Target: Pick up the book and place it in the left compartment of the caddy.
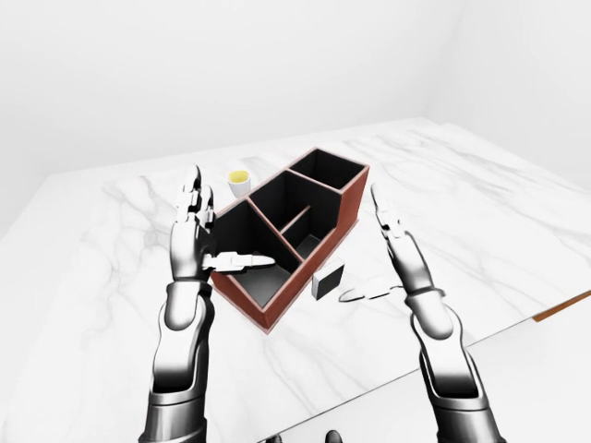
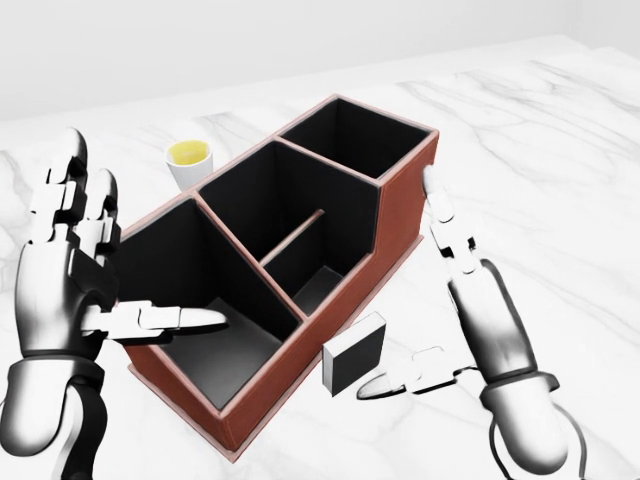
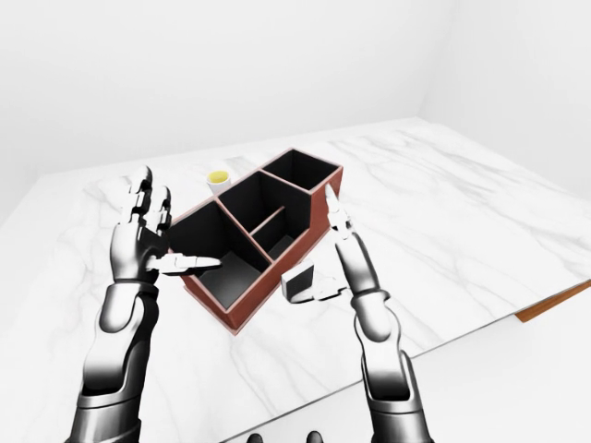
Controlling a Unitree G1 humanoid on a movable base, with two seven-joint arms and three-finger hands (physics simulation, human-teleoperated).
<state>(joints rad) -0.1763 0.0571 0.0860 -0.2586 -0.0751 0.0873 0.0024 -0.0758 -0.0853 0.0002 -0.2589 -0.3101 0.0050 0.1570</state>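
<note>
A small black book with a white page edge stands upright on the marble table, a little way off the caddy's outer wall. The red-brown caddy has black insides and several compartments; its left compartment holds nothing. My right hand is open just right of the book, fingers pointing up along the caddy wall, thumb tip by the book's lower corner; I cannot tell if it touches. My left hand is open at the caddy's left end, thumb reaching over the left compartment.
A white cup with yellow contents stands beyond the caddy's upper left side. The white marble table spreads to the right; its near edge runs across the lower right of the left-eye view, with a brown strip below it.
</note>
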